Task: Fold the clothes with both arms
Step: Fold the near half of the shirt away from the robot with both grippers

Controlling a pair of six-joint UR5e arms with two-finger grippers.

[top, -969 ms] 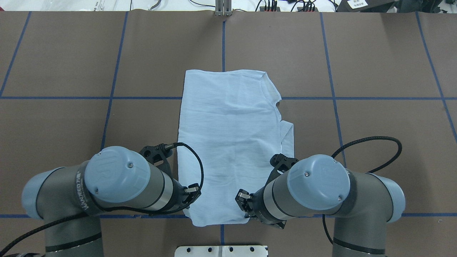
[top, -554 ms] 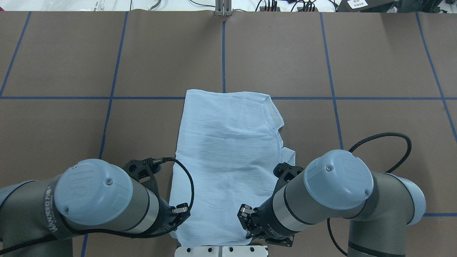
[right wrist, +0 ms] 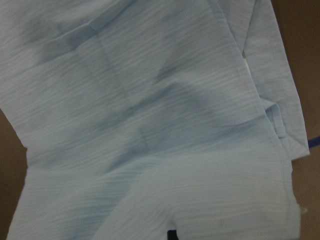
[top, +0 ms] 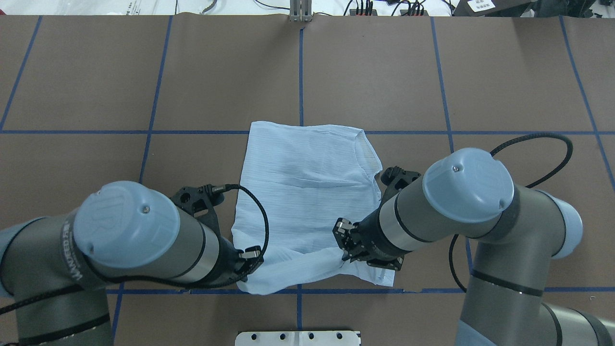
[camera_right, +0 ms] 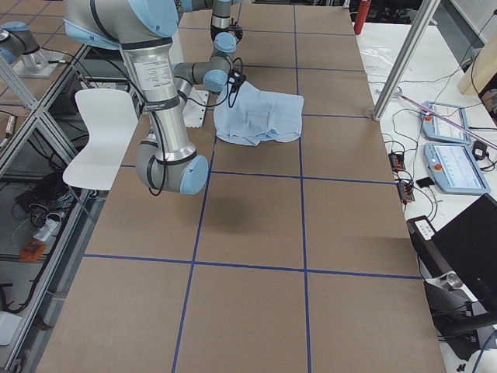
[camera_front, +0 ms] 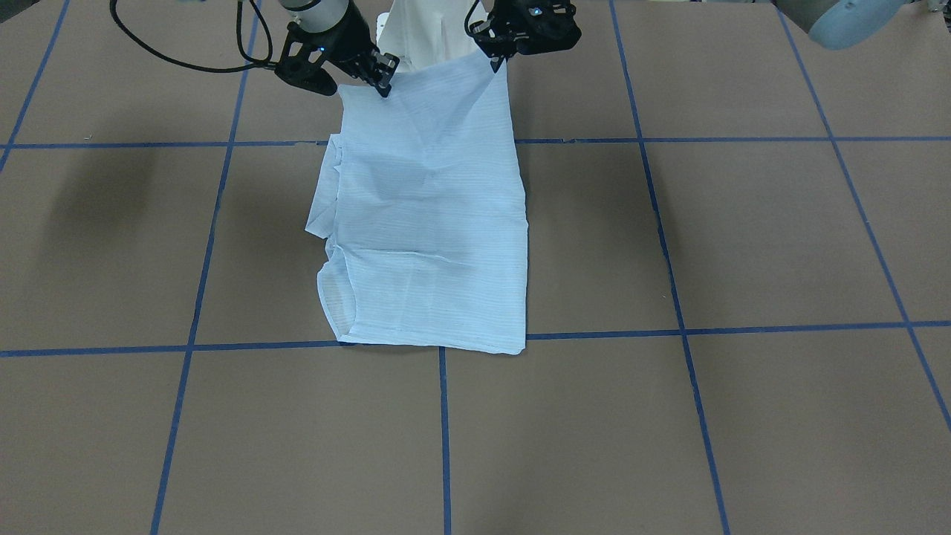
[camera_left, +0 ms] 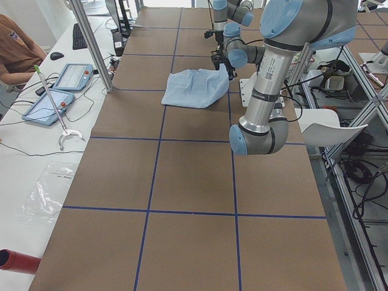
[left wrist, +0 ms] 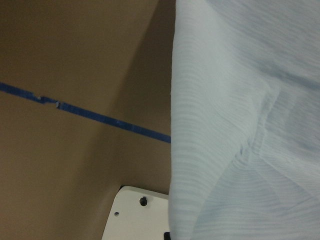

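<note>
The clothes are one light-blue striped shirt (top: 307,182), folded into a tall rectangle on the brown table (top: 96,72). Its far part lies flat, and its edge nearest the robot is raised off the table. My left gripper (top: 251,255) is shut on the left corner of that raised edge. My right gripper (top: 344,239) is shut on the same edge, some way in from the right corner. In the front-facing view the shirt (camera_front: 431,223) rises from the table to the left gripper (camera_front: 496,59) and right gripper (camera_front: 383,82). The right wrist view is nearly filled with hanging cloth (left wrist: 240,125) (right wrist: 150,125), the left one about half.
Blue tape lines (top: 300,62) divide the table into squares. The white pedestal plate (top: 298,338) sits at the near edge between the arms. A seated person (camera_left: 15,51) and tablets (camera_left: 73,76) are beside the far side of the table.
The whole shirt first slid toward the robot as both arms pulled back. Both grippers have since moved up with the near edge held, and it now overhangs the lower cloth.
</note>
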